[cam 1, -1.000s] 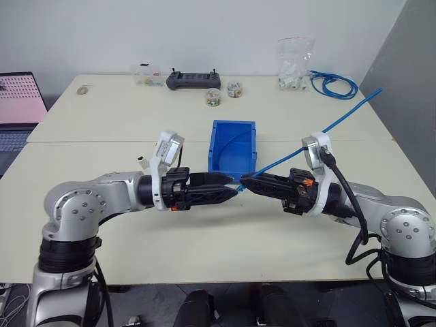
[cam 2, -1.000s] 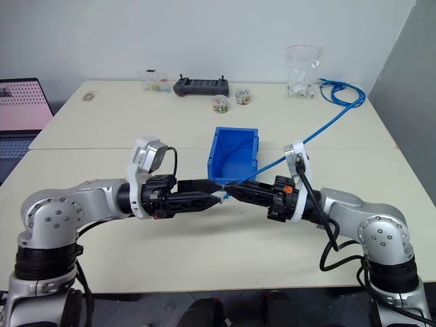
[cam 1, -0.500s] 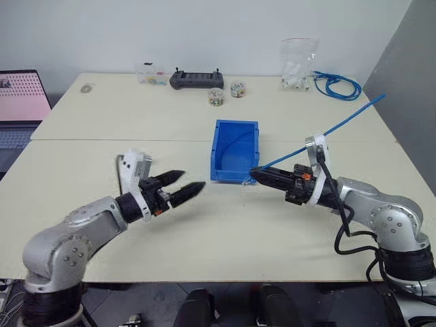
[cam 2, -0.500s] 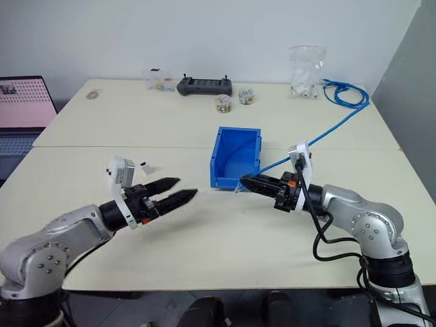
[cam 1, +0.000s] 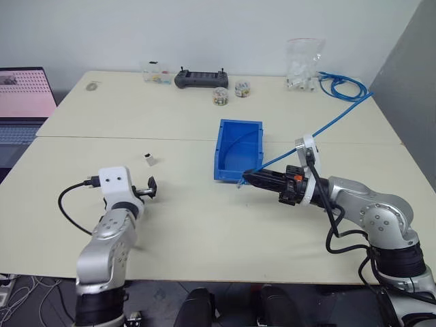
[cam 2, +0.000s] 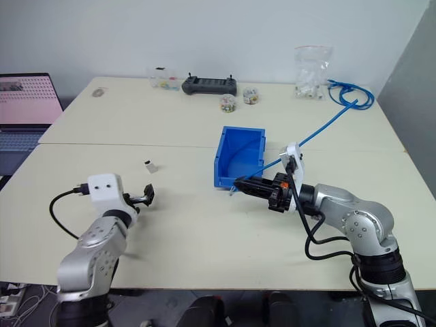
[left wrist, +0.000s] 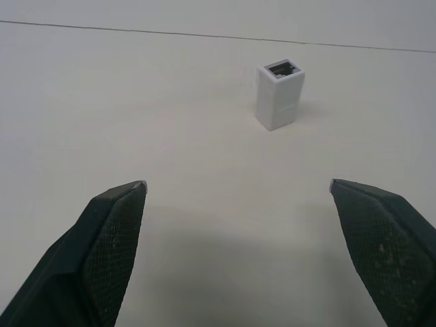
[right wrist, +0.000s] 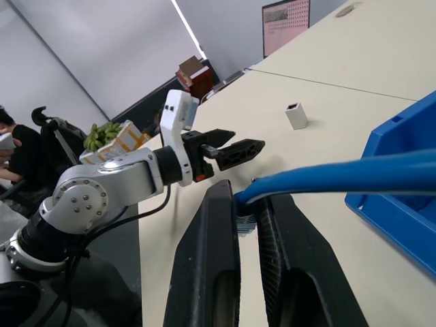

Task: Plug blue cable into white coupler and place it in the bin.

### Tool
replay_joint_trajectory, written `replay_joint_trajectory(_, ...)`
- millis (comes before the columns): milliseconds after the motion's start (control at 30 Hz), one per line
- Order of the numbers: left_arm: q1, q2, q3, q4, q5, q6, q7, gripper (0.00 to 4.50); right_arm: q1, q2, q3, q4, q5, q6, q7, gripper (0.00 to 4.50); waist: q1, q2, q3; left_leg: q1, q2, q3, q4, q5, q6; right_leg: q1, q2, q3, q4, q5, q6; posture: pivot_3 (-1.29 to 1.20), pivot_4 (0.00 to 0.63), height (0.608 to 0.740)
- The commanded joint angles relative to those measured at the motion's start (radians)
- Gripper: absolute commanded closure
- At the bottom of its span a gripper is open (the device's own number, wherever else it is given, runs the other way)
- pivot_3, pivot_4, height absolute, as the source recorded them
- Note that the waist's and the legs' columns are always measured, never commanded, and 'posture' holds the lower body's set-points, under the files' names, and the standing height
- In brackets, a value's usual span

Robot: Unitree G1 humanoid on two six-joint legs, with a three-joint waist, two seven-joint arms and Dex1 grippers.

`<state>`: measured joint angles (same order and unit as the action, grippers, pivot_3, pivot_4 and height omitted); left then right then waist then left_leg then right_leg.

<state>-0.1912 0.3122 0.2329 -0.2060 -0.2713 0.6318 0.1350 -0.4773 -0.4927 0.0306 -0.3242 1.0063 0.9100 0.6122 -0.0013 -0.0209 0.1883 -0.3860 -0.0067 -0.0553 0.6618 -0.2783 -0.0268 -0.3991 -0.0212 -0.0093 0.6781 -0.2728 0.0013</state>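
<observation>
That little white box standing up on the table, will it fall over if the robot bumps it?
Probably. The white coupler stands upright on one small end, taller than wide, so a nudge could tip it. It looks like hard plastic, so likely stiff and light. The open left gripper should close on both sides evenly.

Even, bright indoor light, diffuse, from overhead. The table [cam 1: 204, 225] reads pale cream with no hot glare. Soft, faint shadows only: one beside the white coupler [left wrist: 280, 95] on the table, another broad and dim on the table between the left gripper's fingers [left wrist: 112, 225]. Those fingers are sharp enough to show pad texture. From the right wrist, the blue cable [right wrist: 354, 174] looks slightly soft up close; the room beyond the table is dimmer and greyer.
</observation>
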Motion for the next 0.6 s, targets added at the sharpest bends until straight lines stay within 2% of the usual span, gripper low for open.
replay_joint_trajectory(33, -0.116, -0.029, -0.019, 0.172, 0.068, -0.1, 0.015, 0.0, -0.026, 0.008, -0.014, -0.017, 0.003, 0.003, 0.016, 4.41, 0.002, 0.0, 0.0, 0.0, 0.0, 0.0, 0.0, 0.0, 0.0, 0.0, 0.0, 0.0, 0.0, 0.0, 0.0, 0.0, 0.15, 0.74)
replay_joint_trajectory(233, -0.242, -0.081, -0.017, 0.375, 0.111, -0.194, 0.046, 0.0, -0.027, 0.003, -0.023, -0.031, 0.005, 0.015, 0.01, 4.41, 0.002, -0.001, -0.001, -0.008, 0.0, 0.0, 0.001, 0.0, 0.0, -0.007, -0.001, -0.001, 0.001, 0.001, 0.001, 0.0, 0.15, 0.74)
replay_joint_trajectory(600, -0.405, -0.146, -0.001, 0.648, 0.166, -0.349, 0.141, 0.0, -0.027, 0.004, -0.024, -0.046, 0.002, 0.022, 0.01, 4.41, 0.002, -0.001, -0.001, -0.008, -0.001, -0.001, 0.002, 0.0, 0.0, -0.007, -0.001, -0.001, 0.002, 0.002, 0.002, 0.0, 0.15, 0.74)
